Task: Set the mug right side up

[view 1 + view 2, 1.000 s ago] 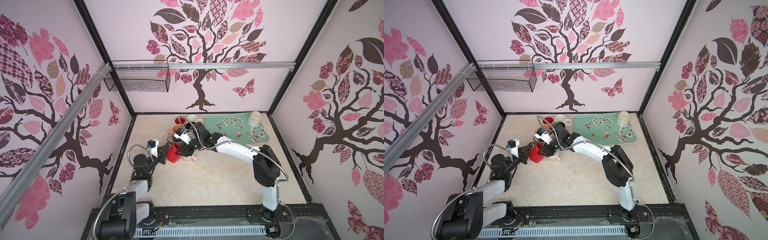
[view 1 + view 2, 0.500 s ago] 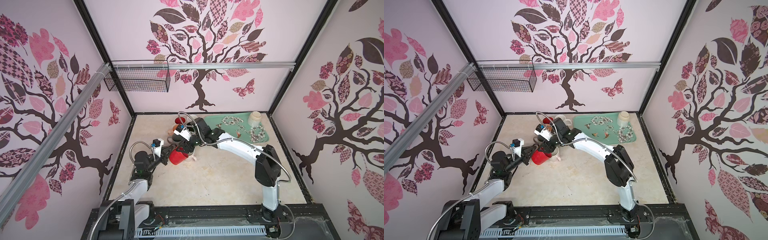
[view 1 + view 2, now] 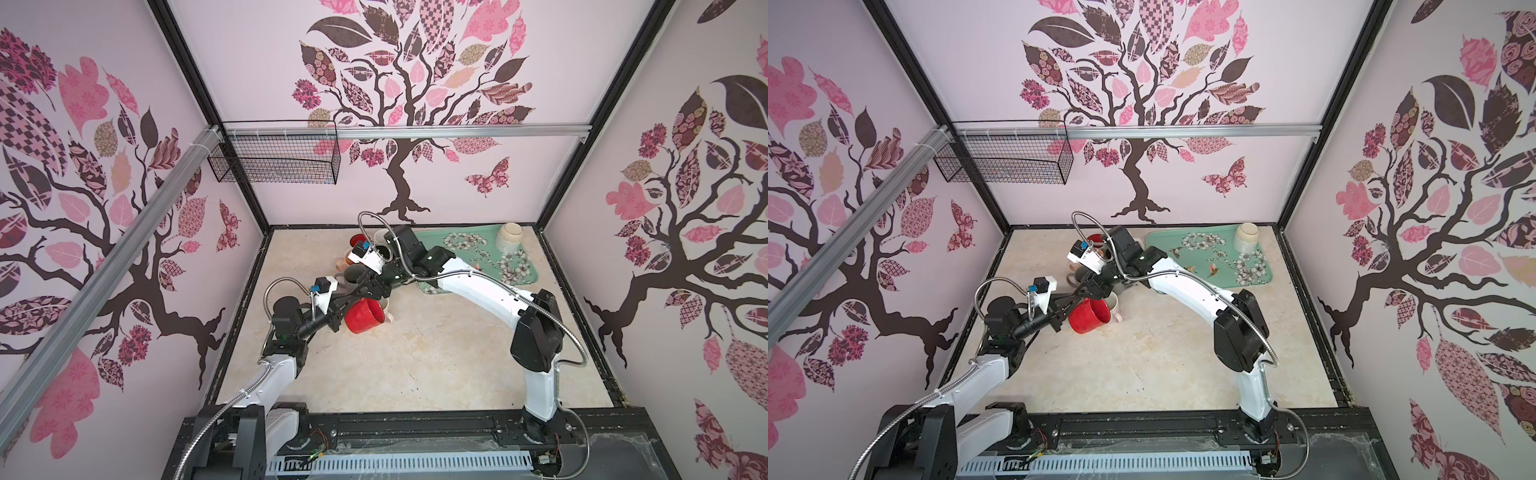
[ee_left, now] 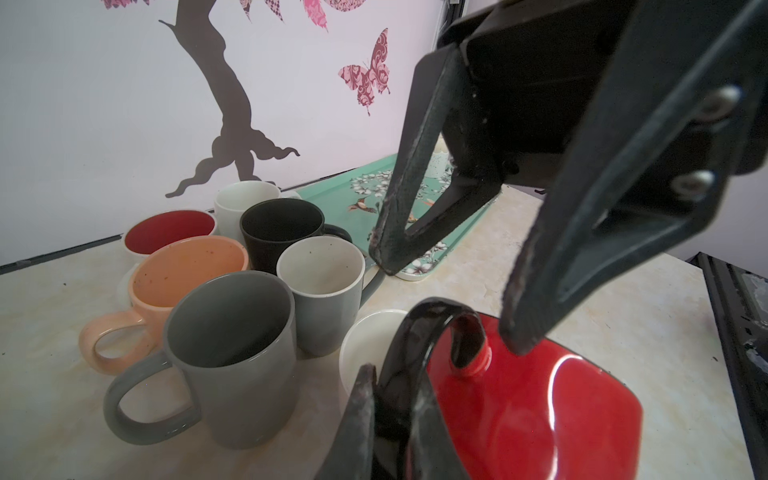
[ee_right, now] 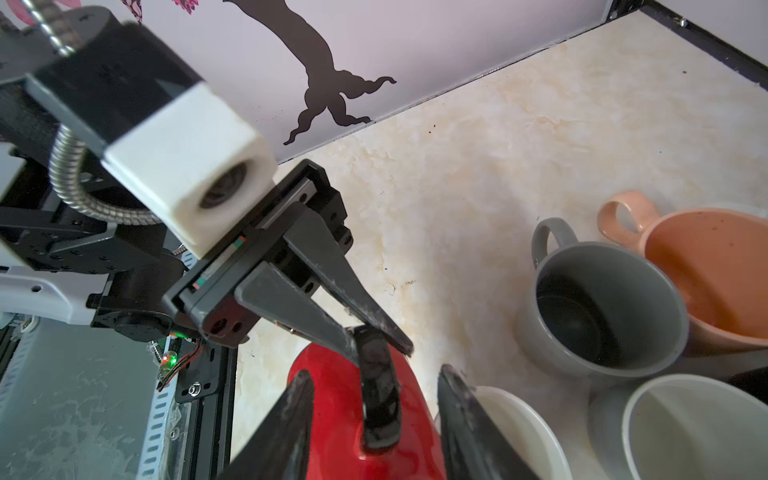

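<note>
The red mug (image 3: 365,316) (image 3: 1090,318) is tipped on its side just in front of the cluster of cups, with its mouth turned to the right. My left gripper (image 3: 352,298) (image 4: 395,415) is shut on its black handle (image 4: 424,328), as the right wrist view also shows (image 5: 376,341). My right gripper (image 3: 374,291) (image 5: 376,374) hangs open over the mug (image 5: 332,399). Its fingers (image 5: 299,399) straddle the handle (image 5: 380,395) with a gap on each side.
Upright cups crowd just behind the mug: a grey one (image 4: 237,365), peach (image 4: 183,274), black (image 4: 282,224) and a white one (image 4: 365,345) right beside it. A green tray (image 3: 478,257) holds an upturned cream cup (image 3: 510,237). A wire basket (image 3: 274,162) hangs on the back rail.
The red mug, held by my left gripper, has shifted a little right and toward the front. My right gripper has stayed above it with its jaws parted.
</note>
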Robot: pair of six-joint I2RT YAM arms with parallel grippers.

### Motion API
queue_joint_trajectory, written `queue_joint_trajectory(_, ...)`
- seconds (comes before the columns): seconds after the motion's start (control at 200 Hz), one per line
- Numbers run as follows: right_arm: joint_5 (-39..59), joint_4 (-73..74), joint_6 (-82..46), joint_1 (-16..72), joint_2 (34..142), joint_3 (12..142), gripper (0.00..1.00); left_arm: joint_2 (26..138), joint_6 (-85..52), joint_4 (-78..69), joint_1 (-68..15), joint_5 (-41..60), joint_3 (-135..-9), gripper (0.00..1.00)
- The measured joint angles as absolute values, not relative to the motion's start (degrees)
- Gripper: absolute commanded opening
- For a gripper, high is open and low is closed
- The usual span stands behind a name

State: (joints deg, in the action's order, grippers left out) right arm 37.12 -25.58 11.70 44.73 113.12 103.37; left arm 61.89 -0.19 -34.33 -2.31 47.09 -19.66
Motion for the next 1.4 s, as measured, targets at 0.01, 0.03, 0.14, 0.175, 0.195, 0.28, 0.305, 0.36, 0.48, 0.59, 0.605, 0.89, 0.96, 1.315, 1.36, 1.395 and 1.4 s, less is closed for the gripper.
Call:
queue_joint_trajectory(0.01,37.2,-25.6,11.8,44.6,113.1,103.2,0.51,61.8,-0.2,-34.2,-2.3,47.2,-19.7,0.00)
queue_joint_trajectory(0.03,37.5,-25.6,11.9,44.5,113.0,102.8,0.51,61.6,-0.2,-34.2,-2.3,47.3,-19.8,0.00)
queue_joint_trajectory(0.14,39.2,-25.3,12.0,43.9,113.0,100.8,0.47,60.4,0.1,-32.7,-2.3,48.0,-20.7,0.00)
queue_joint_trajectory(0.175,39.9,-25.3,12.0,43.8,113.0,100.6,0.44,60.0,0.1,-31.9,-2.4,48.0,-20.7,0.00)
queue_joint_trajectory(0.195,40.2,-25.4,12.0,43.8,113.0,100.6,0.41,59.9,0.2,-31.4,-2.5,48.1,-20.8,0.00)
queue_joint_trajectory(0.28,41.5,-25.4,11.9,43.8,113.0,100.7,0.30,59.0,0.7,-28.6,-2.5,48.4,-21.7,0.00)
queue_joint_trajectory(0.305,41.9,-25.4,12.0,43.8,113.0,100.8,0.26,58.7,1.0,-27.7,-2.5,48.6,-22.0,0.00)
queue_joint_trajectory(0.36,42.7,-25.6,11.7,43.9,113.0,101.0,0.18,58.1,1.5,-26.1,-2.5,48.6,-22.6,0.00)
queue_joint_trajectory(0.48,44.0,-25.8,11.7,44.3,113.0,101.3,0.04,57.0,3.0,-23.3,-2.5,48.6,-23.5,0.00)
queue_joint_trajectory(0.59,44.4,-25.8,11.8,44.3,113.0,101.3,0.00,56.9,4.2,-20.8,-2.6,48.8,-24.6,0.00)
queue_joint_trajectory(0.605,44.4,-25.8,11.8,44.3,113.0,101.3,0.00,56.9,4.4,-20.3,-2.6,48.8,-24.8,0.00)
queue_joint_trajectory(0.89,40.0,-25.3,9.1,45.9,112.2,101.2,0.00,54.7,8.3,-9.6,-2.4,47.2,-28.2,0.04)
queue_joint_trajectory(0.96,38.6,-24.1,7.7,46.5,110.9,100.0,0.00,53.5,9.0,-7.8,-2.4,46.9,-28.9,0.08)
queue_joint_trajectory(1.315,34.0,-21.2,5.1,47.9,107.7,98.0,0.00,50.8,9.0,-6.3,-2.5,46.1,-31.0,0.29)
queue_joint_trajectory(1.36,33.4,-21.3,4.8,48.0,107.7,98.0,0.00,50.8,8.7,-6.2,-2.5,45.6,-31.0,0.32)
queue_joint_trajectory(1.395,33.1,-21.4,4.6,48.0,107.7,98.0,0.00,50.8,8.6,-5.8,-2.5,45.1,-31.1,0.35)
queue_joint_trajectory(1.4,33.0,-21.4,4.4,48.0,107.7,98.0,0.00,50.8,8.6,-5.7,-2.5,45.1,-31.1,0.35)
